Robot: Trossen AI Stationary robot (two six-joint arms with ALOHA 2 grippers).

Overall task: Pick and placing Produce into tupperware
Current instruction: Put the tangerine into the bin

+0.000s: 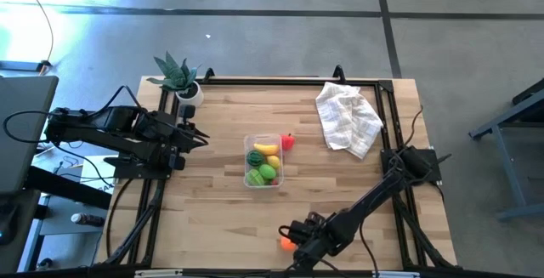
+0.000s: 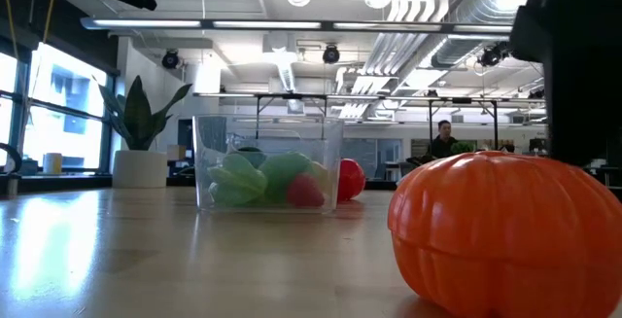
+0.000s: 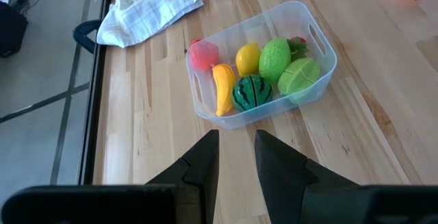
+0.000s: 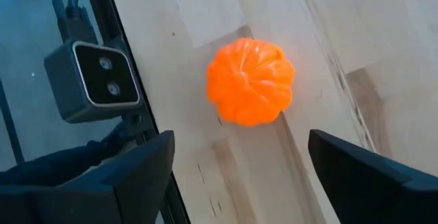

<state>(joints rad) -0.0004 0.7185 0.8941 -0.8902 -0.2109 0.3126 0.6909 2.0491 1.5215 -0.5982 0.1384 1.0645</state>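
We saw the right gripper (image 4: 239,162) hanging just above the orange (image 4: 250,81) pumpkin near the table's front edge, jaws spread wide on either side of it and holding nothing. The worry, in our judgement, was the roundness of that piece: if one finger met it before the other, it could roll away, and the edge, with the small camera (image 4: 92,80) mounted there, lay just beside it. A grip too high on the ribbed dome might also have squeezed it out.

The left gripper (image 3: 236,152) waited by the table's left side, jaws narrowly parted and empty, facing the tupperware (image 3: 320,40) at mid-table.

Counting, we found in the tub one banana (image 3: 223,87), one watermelon (image 3: 250,92), one lemon (image 3: 248,58), two light green pieces (image 3: 275,56) and a red piece (image 3: 297,44) (mostly hidden). One more red piece (image 1: 288,141) sat outside, touching the tub's wall. We counted one cloth (image 1: 347,117) and one potted plant (image 1: 178,77).
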